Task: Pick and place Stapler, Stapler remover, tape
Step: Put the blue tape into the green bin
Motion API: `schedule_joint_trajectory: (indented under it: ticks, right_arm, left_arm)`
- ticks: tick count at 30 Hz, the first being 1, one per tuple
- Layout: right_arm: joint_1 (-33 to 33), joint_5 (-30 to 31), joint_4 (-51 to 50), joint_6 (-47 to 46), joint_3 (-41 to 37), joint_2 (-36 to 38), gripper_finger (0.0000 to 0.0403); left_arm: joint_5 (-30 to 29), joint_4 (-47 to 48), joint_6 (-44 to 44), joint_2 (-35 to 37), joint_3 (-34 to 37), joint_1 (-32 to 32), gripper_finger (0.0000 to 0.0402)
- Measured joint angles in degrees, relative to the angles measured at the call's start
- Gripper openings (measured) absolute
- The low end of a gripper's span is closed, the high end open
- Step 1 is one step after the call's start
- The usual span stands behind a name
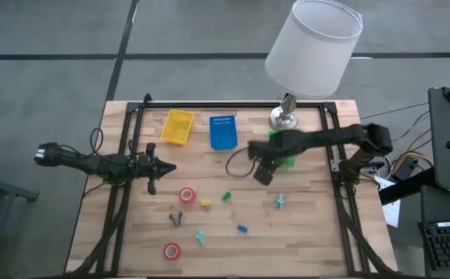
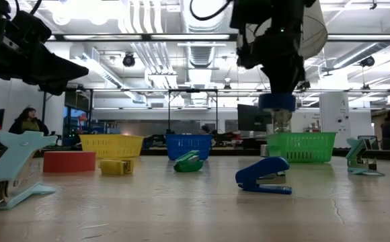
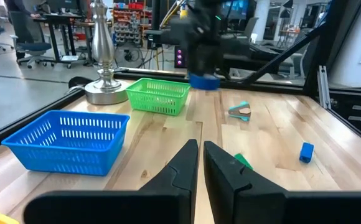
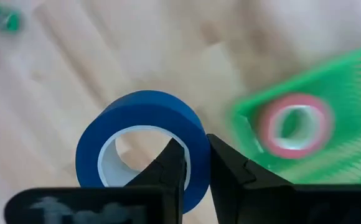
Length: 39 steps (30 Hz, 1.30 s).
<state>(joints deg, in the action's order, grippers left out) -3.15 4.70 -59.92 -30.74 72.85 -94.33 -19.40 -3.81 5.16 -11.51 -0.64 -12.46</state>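
Your right tool [image 4: 193,163] pinches the blue tape [image 4: 144,146] by its wall above the desk [image 1: 302,225], likely bound for the green basket [image 4: 317,140]; your left tool [image 3: 200,155], nearly closed, waits.

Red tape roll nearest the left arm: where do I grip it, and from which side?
The red tape roll lies flat, hole up, so bring the left gripper straight down and pinch the ring wall, one finger in the pale centre, probably on the side away from the yellow piece. The right gripper holds the blue tape that way.
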Motion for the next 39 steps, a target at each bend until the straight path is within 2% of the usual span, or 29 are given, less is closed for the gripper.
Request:
schedule_joint_trajectory:
  ticks: [8,14,27,36,39]
  right_arm:
    - [-12.2,1.1,0.4,0.5,-8.3,7.9,0.0047]
    - [-17.8,-0.7,3.9,0.5,-14.4,9.4,0.0044]
    - [-19.6,-2.1,11.0,0.7,-19.3,6.0,0.0053]
    - [-19.6,-1.2,10.9,0.7,-17.5,2.5,0.0055]
    - [-19.7,0.0,10.8,0.8,-16.6,2.3,0.0067]
  left_arm:
    - [0.0,0.0,0.0,0.0,0.0,0.0,0.0030]
    - [0.0,0.0,0.0,0.0,0.0,0.0,0.0030]
    - [0.0,0.0,0.0,0.0,0.0,0.0,0.0030]
    - [0.0,0.0,0.0,0.0,0.0,0.0,0.0030]
    - [0.0,0.0,0.0,0.0,0.0,0.0,0.0030]
